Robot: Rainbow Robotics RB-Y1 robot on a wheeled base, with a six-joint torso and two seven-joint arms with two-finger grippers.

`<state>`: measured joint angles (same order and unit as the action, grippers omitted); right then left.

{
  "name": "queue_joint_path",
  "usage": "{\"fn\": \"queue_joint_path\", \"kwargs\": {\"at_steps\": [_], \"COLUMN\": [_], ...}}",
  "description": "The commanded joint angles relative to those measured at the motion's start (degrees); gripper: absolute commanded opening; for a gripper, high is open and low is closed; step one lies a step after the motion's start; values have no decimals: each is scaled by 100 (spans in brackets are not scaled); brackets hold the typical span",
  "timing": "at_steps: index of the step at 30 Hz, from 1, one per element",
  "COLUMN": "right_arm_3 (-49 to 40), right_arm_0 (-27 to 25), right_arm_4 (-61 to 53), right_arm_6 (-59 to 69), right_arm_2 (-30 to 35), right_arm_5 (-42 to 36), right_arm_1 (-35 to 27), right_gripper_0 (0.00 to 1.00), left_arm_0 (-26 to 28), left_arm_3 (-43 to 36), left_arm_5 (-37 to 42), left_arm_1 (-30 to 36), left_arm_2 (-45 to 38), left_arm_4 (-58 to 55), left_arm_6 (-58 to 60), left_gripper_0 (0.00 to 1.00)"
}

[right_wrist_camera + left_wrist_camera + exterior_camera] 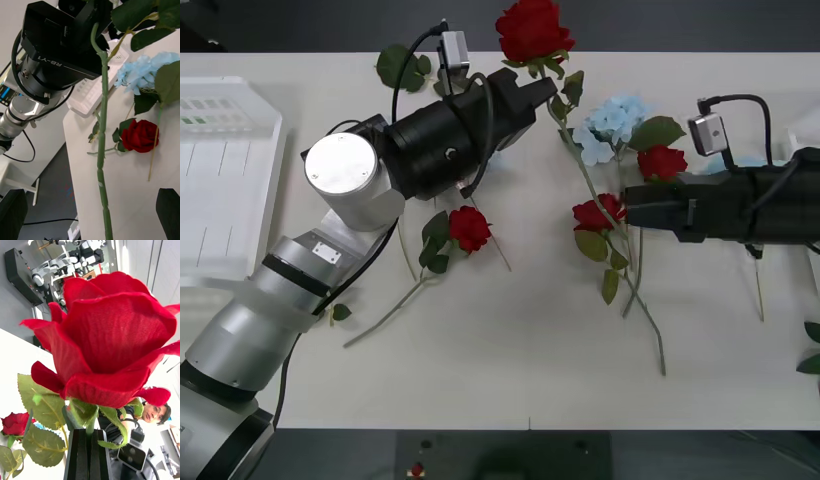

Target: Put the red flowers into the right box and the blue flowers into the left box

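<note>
My left gripper point(543, 96) is shut on the stem of a red rose point(532, 28) just under its bloom, at the far side of the table; that bloom point(112, 337) looms close in the left wrist view above the shut black fingers point(80, 453). The rose's long stem point(101, 165) runs just ahead of the open fingers of my right gripper point(627, 211) point(92, 198). Three more red flowers lie on the table point(470, 228) point(598, 212) point(662, 160). A blue flower point(615, 120) point(142, 73) lies near them. The left box point(225, 180) stands at the left, the right box point(805, 130) at the right edge.
A loose green leaf sprig point(402, 65) lies at the far edge behind my left arm. Thin stems cross the table's middle point(645, 310). More leaves show at the right edge point(810, 345). The near part of the table is bare white.
</note>
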<state>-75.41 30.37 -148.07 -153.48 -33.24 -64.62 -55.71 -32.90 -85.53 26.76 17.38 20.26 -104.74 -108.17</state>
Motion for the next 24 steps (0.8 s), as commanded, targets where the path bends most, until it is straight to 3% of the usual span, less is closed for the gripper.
{"fn": "queue_joint_path", "kwargs": {"at_steps": [1, 11, 18, 24], "right_arm_3": [-79, -70, -70, -70], "right_arm_0": [100, 118, 223, 276], "right_arm_4": [-47, 525, 929, 1052], "right_arm_6": [-152, -152, -152, -152], "right_arm_2": [195, 731, 757, 749], "right_arm_5": [354, 908, 1013, 1127], "right_arm_1": [430, 1186, 1362, 1546], "right_gripper_0": [100, 100, 100, 53], "left_arm_0": [-129, -129, -129, -129], "left_arm_3": [-104, -104, -104, -104], "left_arm_5": [-13, -22, -13, -22], "left_arm_1": [143, 160, 169, 178], "left_arm_2": [-57, -57, -57, -57], "left_arm_4": [-37, -81, -90, -99], "left_arm_6": [-125, -125, -134, -143], "left_gripper_0": [0, 0, 0, 0]}}
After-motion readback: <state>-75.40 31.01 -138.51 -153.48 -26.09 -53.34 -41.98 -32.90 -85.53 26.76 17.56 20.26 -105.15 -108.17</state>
